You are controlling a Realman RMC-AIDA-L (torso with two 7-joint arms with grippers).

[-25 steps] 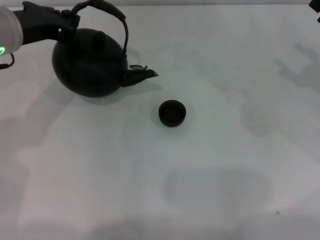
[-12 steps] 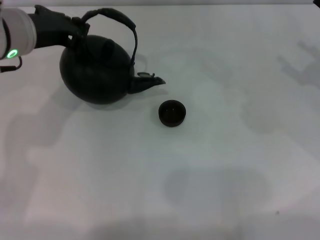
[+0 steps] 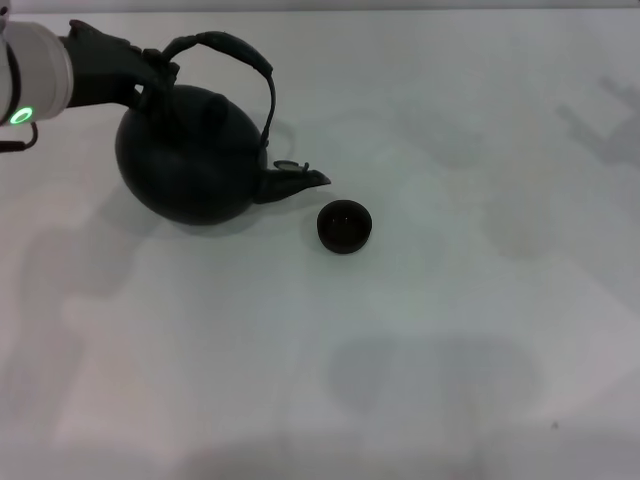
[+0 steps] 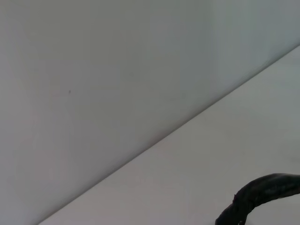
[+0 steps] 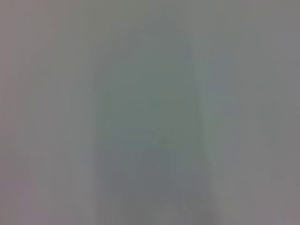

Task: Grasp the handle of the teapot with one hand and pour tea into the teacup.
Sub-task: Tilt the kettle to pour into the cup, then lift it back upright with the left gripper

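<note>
My left gripper (image 3: 150, 72) is clamped on the dark wrapped arched handle (image 3: 235, 50) of the round matte black teapot (image 3: 190, 155). The spout points at the tiny dark handleless teacup (image 3: 344, 226), which sits beyond it, away from the gripper. I can't make out the fingers, and the right gripper is out of sight.

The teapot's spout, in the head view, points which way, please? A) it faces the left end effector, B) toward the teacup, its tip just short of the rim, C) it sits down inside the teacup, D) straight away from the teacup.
B: the teapot, held at its handle by the left end effector, aims its spout at the teacup, the tip stopping beside the rim.
</note>
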